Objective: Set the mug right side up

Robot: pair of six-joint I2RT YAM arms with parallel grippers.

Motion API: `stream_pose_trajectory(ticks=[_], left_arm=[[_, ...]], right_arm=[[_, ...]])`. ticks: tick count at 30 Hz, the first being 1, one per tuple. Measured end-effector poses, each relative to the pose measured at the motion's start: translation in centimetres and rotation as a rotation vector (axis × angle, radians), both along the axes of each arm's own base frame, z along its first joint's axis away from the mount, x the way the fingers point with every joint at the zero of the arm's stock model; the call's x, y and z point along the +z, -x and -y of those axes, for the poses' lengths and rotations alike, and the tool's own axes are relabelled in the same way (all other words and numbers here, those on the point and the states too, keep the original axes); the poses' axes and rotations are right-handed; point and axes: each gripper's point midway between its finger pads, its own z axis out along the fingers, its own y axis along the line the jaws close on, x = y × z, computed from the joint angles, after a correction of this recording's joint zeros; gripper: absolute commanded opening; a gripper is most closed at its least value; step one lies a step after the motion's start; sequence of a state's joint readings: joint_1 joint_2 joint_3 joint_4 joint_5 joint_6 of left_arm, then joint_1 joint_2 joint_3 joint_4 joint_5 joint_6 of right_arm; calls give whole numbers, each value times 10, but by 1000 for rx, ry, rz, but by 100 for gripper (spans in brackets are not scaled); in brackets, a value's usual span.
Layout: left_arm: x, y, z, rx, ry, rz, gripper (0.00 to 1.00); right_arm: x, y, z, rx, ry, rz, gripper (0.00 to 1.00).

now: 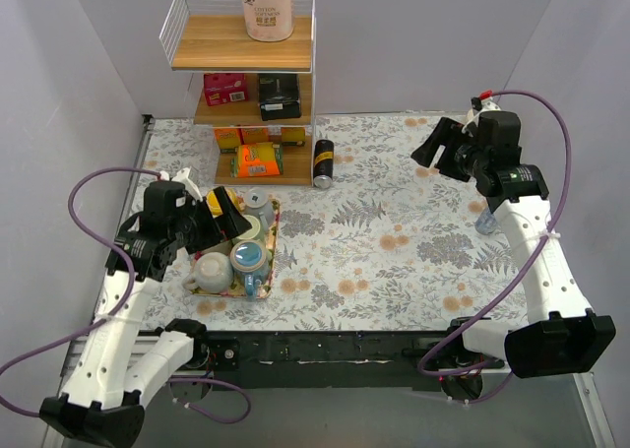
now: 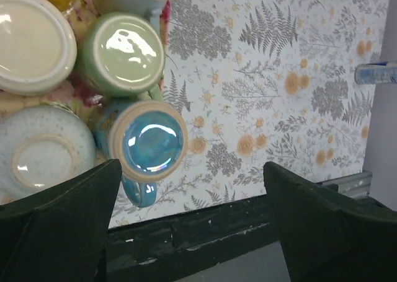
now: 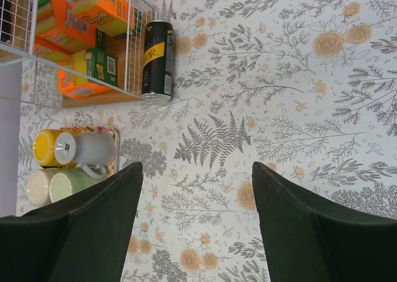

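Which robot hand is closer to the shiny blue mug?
Left. The left gripper hovers close above the blue mug. The right gripper is far off across the table, near the back right.

white arm links [image 1: 539,261] with black joints [image 1: 556,345] and jaws, each trailing looping purple cables [image 1: 118,169].

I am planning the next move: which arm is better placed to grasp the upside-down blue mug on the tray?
Left. The left gripper hangs open over the blue mug on the tray; the right gripper is far across the table.
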State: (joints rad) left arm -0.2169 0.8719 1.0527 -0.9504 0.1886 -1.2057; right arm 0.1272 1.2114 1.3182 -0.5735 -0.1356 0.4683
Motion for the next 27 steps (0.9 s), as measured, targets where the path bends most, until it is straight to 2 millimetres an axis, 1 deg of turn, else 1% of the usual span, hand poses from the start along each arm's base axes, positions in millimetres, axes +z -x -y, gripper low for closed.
stream_pose_trajectory(ticks=[2, 5, 8, 10, 12, 18, 21, 27], left_arm=[[2, 17, 4, -27, 35, 9, 98], [-7, 43, 7, -45, 83, -9, 98], [-12, 54, 6, -33, 96, -29, 98], [-15, 55, 6, -24, 101, -38, 96], [-22, 56, 6, -13, 106, -59, 93], [-60, 62, 2, 28, 88, -163, 89], [-74, 65, 1, 29, 76, -203, 88], [-84, 63, 7, -5, 71, -215, 82]], right_arm=[[-3, 0, -3, 4, 2, -10, 78], [-4, 1, -7, 12, 2, -12, 78], [-6, 2, -8, 14, 4, -19, 78], [-7, 2, -8, 9, 7, -20, 78], [-9, 2, -7, 3, 6, -24, 78], [-25, 5, -5, -17, 6, -66, 78], [-32, 6, -4, -26, 8, -82, 77], [-33, 5, -4, -39, -3, -89, 77]])
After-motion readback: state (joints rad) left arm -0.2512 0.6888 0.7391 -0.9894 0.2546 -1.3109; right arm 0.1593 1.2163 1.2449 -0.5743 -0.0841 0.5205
